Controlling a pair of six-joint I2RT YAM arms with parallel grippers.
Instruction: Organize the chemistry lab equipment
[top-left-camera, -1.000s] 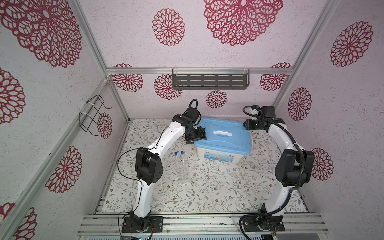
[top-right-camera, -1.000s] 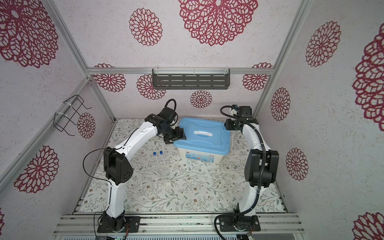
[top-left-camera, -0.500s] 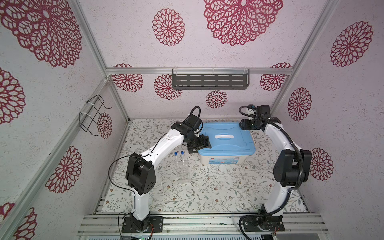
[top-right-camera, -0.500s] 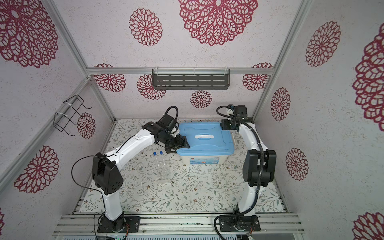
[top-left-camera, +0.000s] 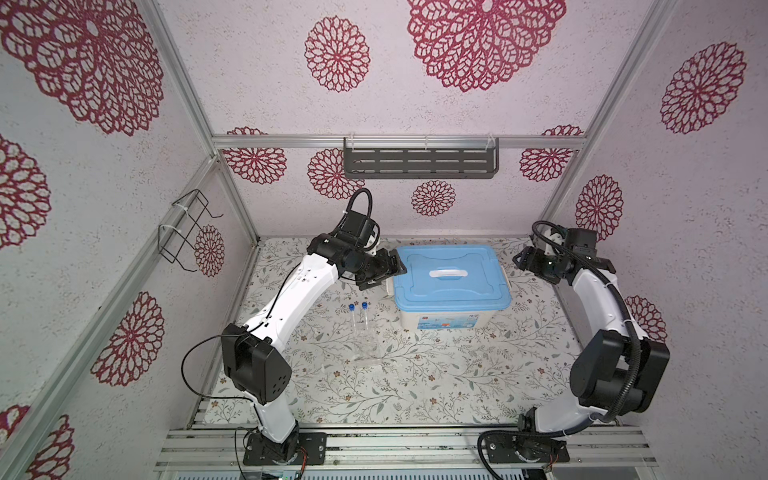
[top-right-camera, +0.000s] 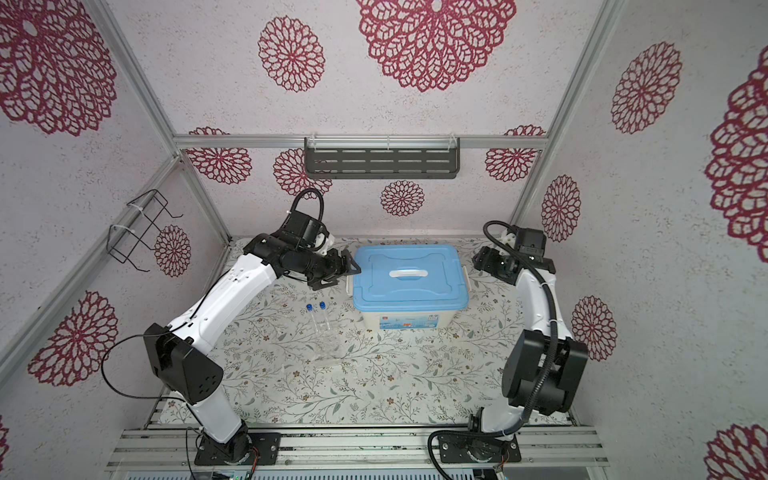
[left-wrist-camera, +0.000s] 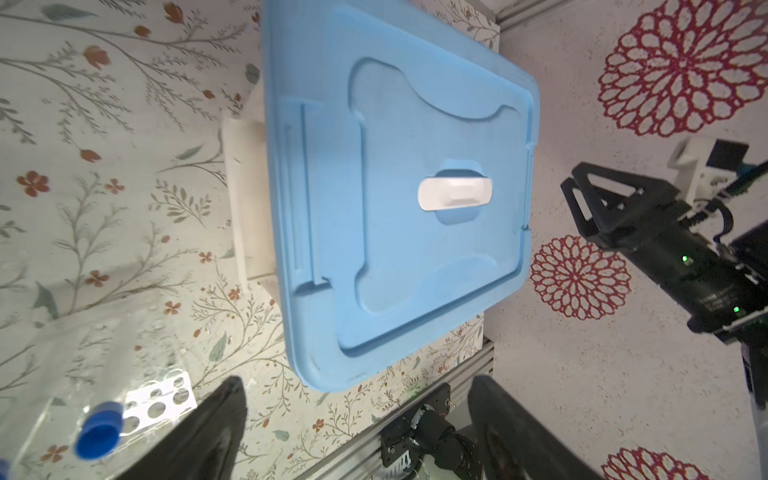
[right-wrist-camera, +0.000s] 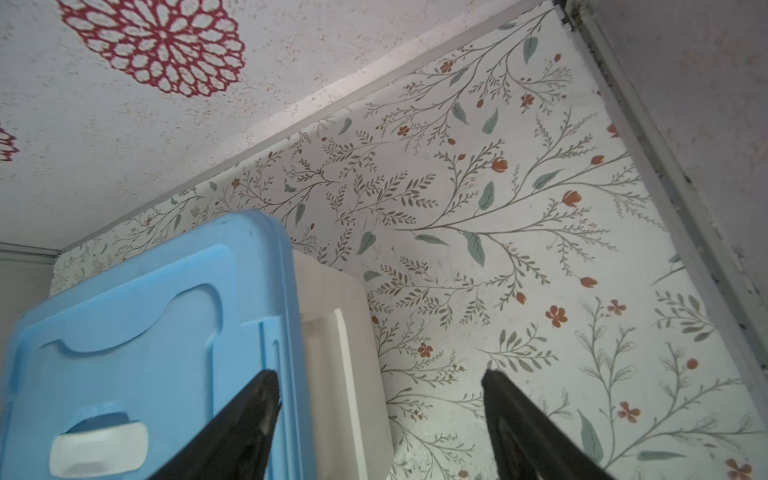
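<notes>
Two slim clear tubes with blue caps (top-left-camera: 358, 307) (top-right-camera: 316, 307) stand upright in a clear plastic stand (top-left-camera: 368, 351) (top-right-camera: 329, 351) left of the table's middle. In the left wrist view one blue cap (left-wrist-camera: 99, 430) and the stand's holed top (left-wrist-camera: 160, 399) show. My left gripper (top-left-camera: 388, 274) (top-right-camera: 338, 276) (left-wrist-camera: 357, 399) hangs open and empty just off the left side of the tub, behind the tubes. My right gripper (top-left-camera: 519, 262) (top-right-camera: 478, 259) (right-wrist-camera: 378, 382) is open and empty off the tub's right side, over its white side latch (right-wrist-camera: 340, 374).
A large white tub with a blue lid (top-left-camera: 451, 274) (top-right-camera: 409, 274) (left-wrist-camera: 395, 187) (right-wrist-camera: 145, 332) rests at the back of the table between the two grippers. A dark shelf (top-left-camera: 419, 164) hangs on the back wall, and a wire basket (top-left-camera: 183, 228) on the left wall.
Both grippers have opened wider and drawn back from the tub's sides, the right one most. The tub shifted slightly toward the front and right, then stayed still.
</notes>
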